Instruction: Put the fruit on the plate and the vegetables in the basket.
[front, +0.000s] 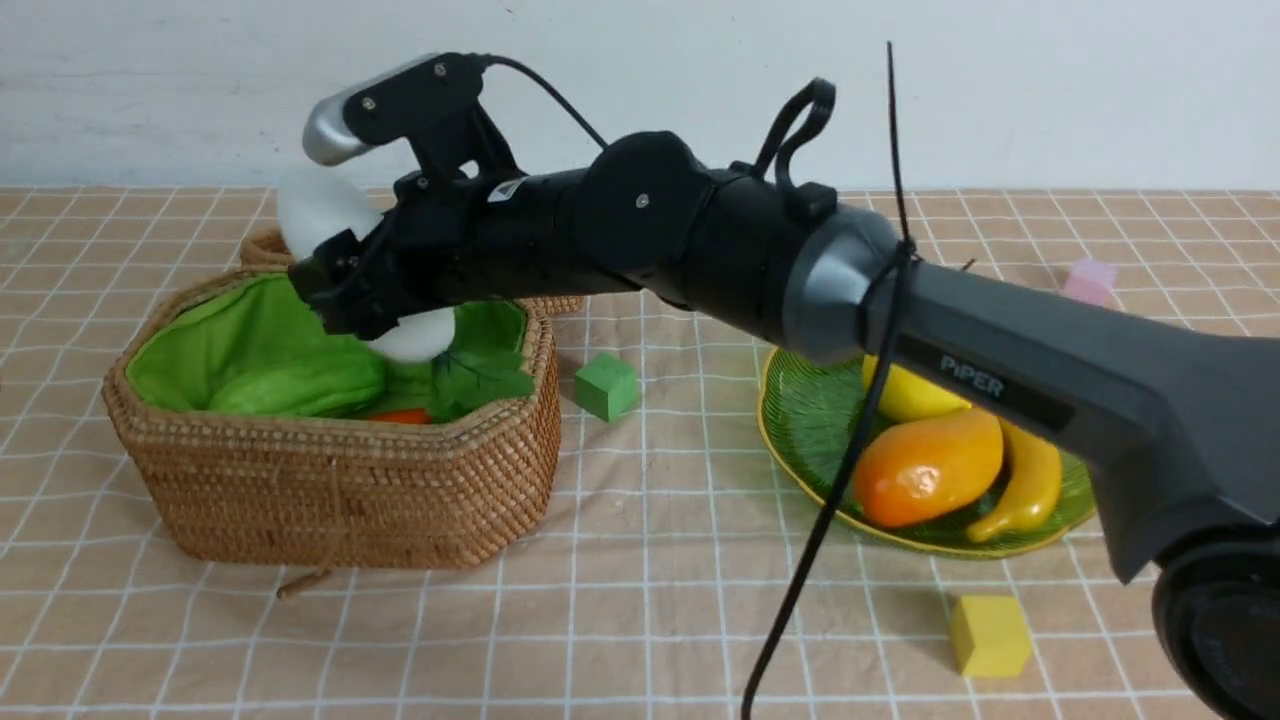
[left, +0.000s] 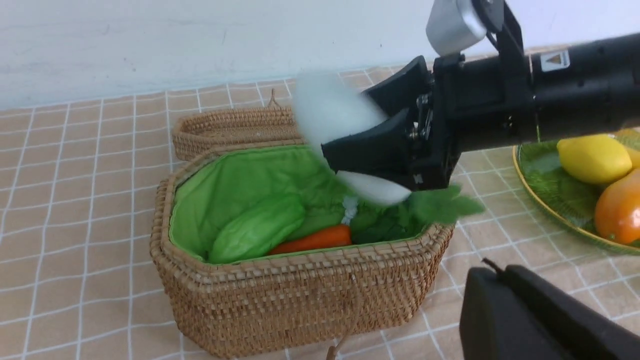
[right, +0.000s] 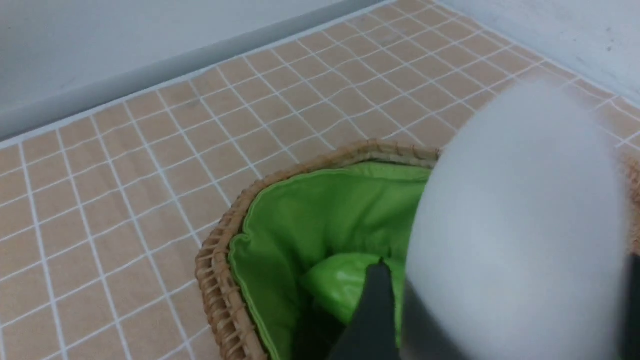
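My right gripper (front: 350, 290) hangs over the woven basket (front: 330, 490) with its jaws spread wide. The white radish (front: 320, 210) sits blurred between them, and one finger (right: 377, 300) stands apart from it. The radish's green leaves (left: 440, 207) hang over the basket rim. A light green gourd (front: 300, 385) and a red-orange carrot (front: 400, 416) lie on the green lining. The green plate (front: 800, 420) holds the mango (front: 930, 465), lemon (front: 905, 395) and banana (front: 1030, 485). My left gripper (left: 487, 275) is shut and empty, high above the table.
The basket's lid (left: 230, 130) lies behind it. A green cube (front: 605, 387) sits between basket and plate, a yellow cube (front: 990, 635) in front of the plate, and a pink cube (front: 1090, 280) at the far right. A black cable (front: 830, 500) hangs from the right arm.
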